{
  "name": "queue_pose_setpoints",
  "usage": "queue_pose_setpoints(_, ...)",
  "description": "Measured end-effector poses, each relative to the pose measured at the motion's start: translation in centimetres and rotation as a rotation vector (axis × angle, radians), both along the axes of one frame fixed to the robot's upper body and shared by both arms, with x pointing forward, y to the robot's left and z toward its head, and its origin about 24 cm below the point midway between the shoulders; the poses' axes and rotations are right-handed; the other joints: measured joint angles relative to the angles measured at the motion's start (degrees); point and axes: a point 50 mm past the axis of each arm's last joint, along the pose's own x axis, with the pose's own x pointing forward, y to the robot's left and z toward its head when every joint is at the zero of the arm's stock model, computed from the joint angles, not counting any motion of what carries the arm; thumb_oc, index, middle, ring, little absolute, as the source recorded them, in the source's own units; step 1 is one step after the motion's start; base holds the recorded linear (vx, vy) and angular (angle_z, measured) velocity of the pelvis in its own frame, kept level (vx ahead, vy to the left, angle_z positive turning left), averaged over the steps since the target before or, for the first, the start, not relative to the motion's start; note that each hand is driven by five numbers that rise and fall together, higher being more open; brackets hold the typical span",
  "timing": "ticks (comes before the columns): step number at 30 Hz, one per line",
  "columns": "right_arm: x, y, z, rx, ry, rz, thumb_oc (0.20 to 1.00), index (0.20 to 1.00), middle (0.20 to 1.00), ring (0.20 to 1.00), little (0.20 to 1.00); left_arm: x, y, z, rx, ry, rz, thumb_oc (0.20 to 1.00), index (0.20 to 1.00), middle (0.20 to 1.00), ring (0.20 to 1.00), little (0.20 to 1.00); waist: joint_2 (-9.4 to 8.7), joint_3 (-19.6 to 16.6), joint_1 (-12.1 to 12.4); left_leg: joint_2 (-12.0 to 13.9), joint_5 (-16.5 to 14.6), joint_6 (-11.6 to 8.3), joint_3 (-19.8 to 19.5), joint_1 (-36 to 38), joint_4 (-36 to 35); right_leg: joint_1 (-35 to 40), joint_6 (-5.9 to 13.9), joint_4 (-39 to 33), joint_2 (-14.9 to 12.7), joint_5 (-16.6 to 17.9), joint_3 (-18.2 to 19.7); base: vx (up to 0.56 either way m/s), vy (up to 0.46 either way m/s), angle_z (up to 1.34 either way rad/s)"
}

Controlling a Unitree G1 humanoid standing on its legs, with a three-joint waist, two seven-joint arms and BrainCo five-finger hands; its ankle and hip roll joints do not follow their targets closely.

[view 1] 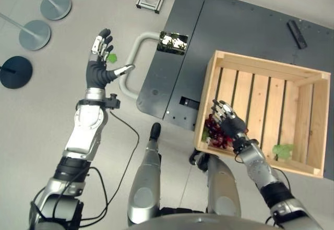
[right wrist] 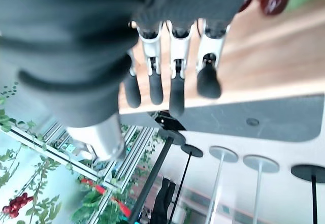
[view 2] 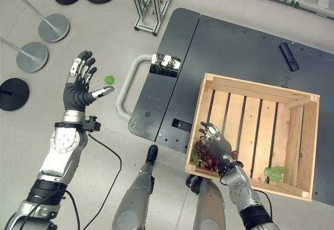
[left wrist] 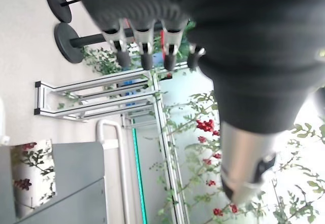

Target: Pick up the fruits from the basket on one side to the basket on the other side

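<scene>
In the wooden crate (view 2: 261, 131), right hand (view 2: 216, 141) over red grapes (view 2: 206, 157), green leaf (view 2: 274, 173) apart.

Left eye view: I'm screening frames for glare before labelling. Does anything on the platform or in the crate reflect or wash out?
Left eye view: the small shiny plate on the dark platform mirrors foliage; the wooden crate is evenly lit, with no glare on the grapes by the right hand. Left wrist view: the same plate mirrors leaves and berries.

Lab: stanchion bases (view 1: 34, 34), aluminium frame (view 2: 151, 3).
</scene>
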Motion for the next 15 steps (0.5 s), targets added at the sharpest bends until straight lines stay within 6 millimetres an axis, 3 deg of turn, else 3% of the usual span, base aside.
queue_pose_setpoints(2, 0.1, -0.5, 0.2, -0.039, -0.002, -0.005, 1.000, 1.000, 1.000, 1.000, 1.000, 0.0, 0.0, 0.1, 0.000, -0.003, 0.001, 1.000, 1.000, 1.000, 1.000, 1.000, -0.05, -0.03, -0.24, 0.13, -0.03, -0.06, 0.28, -0.16, 0.01, -0.42, -0.12, -0.01, 0.24, 0.08, 0.43, -0.01, 0.023, -0.13)
queue_pose_setpoints(4, 0.1, -1.9, 0.8, -0.224, -0.005, 0.014, 1.000, 1.000, 1.000, 1.000, 1.000, 0.0, 0.2, 0.1, 0.000, -0.005, 0.004, 1.000, 1.000, 1.000, 1.000, 1.000, -0.04, -0.05, 0.16, 0.60, 0.11, -0.32, 1.33, -0.29, -0.01, -1.16, -0.58, -0.04, 0.55, 0.52, 1.40, 0.00, 0.010, -0.23)
queue_pose_setpoints(5, 0.1, -3.6, 1.7, -0.373, -0.019, 0.012, 1.000, 1.000, 1.000, 1.000, 1.000, -0.1, 0.3, 0.2, 0.002, -0.007, 0.010, 1.000, 1.000, 1.000, 1.000, 1.000, -0.02, -0.09, 0.33, 0.51, 0.11, -0.31, 1.65, -0.32, -0.02, -1.41, -0.60, -0.08, 0.56, 0.58, 1.64, -0.01, 0.006, -0.13)
queue_pose_setpoints(7, 0.3, -6.6, 4.6, -0.750, -0.073, -0.043, 1.000, 1.000, 1.000, 1.000, 1.000, -0.3, 0.6, 0.3, -0.002, -0.016, 0.017, 1.000, 1.000, 1.000, 1.000, 1.000, 0.08, -0.06, -0.28, 0.58, 0.10, -0.32, 1.72, -0.50, -0.08, -1.61, -0.64, -0.17, 0.69, 0.76, 1.66, 0.00, 0.003, -0.05)
queue_pose_setpoints(9, 0.7, -8.9, 8.6, -0.988, -0.191, -0.157, 1.000, 1.000, 1.000, 1.000, 1.000, -0.5, 1.1, 0.1, -0.007, -0.012, 0.039, 1.000, 1.000, 1.000, 1.000, 1.000, 0.05, -0.08, -1.49, 0.80, 0.01, -0.43, 1.67, -0.51, -0.07, -1.39, -0.77, -0.56, 1.17, 0.84, 1.60, 0.01, 0.014, -0.03)
queue_pose_setpoints(11, 1.0, -9.8, 11.6, -1.311, -0.259, -0.170, 1.000, 1.000, 1.000, 1.000, 1.000, -0.6, 1.3, 0.1, -0.003, -0.017, 0.046, 1.000, 1.000, 1.000, 1.000, 1.000, 0.15, -0.06, -1.71, 0.99, -0.04, -0.48, 1.77, -0.61, -0.06, -1.58, -0.97, -0.84, 1.44, 1.03, 1.69, 0.00, 0.034, -0.08)
queue_pose_setpoints(12, 0.8, -10.2, 14.3, -1.577, -0.337, -0.176, 1.000, 1.000, 1.000, 1.000, 1.000, -1.0, 1.2, 0.3, -0.003, -0.027, 0.043, 1.000, 1.000, 1.000, 1.000, 1.000, 0.15, -0.06, -1.99, 1.12, -0.10, -0.53, 1.73, -0.69, -0.06, -1.62, -1.03, -1.02, 1.59, 1.06, 1.72, 0.00, 0.031, -0.04)
queue_pose_setpoints(14, 1.1, -10.2, 16.6, -1.813, -0.419, -0.196, 1.000, 1.000, 1.000, 1.000, 1.000, -1.1, 1.2, 0.2, -0.002, -0.031, 0.038, 1.000, 1.000, 1.000, 1.000, 1.000, 0.13, -0.07, -2.19, 1.28, -0.19, -0.64, 1.76, -0.69, 0.07, -1.59, -1.10, -1.14, 1.81, 1.11, 1.75, 0.00, 0.000, 0.00)
queue_pose_setpoints(15, 1.4, -10.0, 17.1, -1.844, -0.437, -0.210, 1.000, 1.000, 1.000, 1.000, 1.000, -1.1, 1.1, 0.2, -0.002, -0.032, 0.036, 1.000, 1.000, 1.000, 1.000, 1.000, 0.13, -0.06, -2.22, 1.31, -0.22, -0.66, 1.78, -0.77, 0.12, -1.66, -1.12, -1.19, 1.85, 1.12, 1.76, 0.00, 0.000, 0.00)
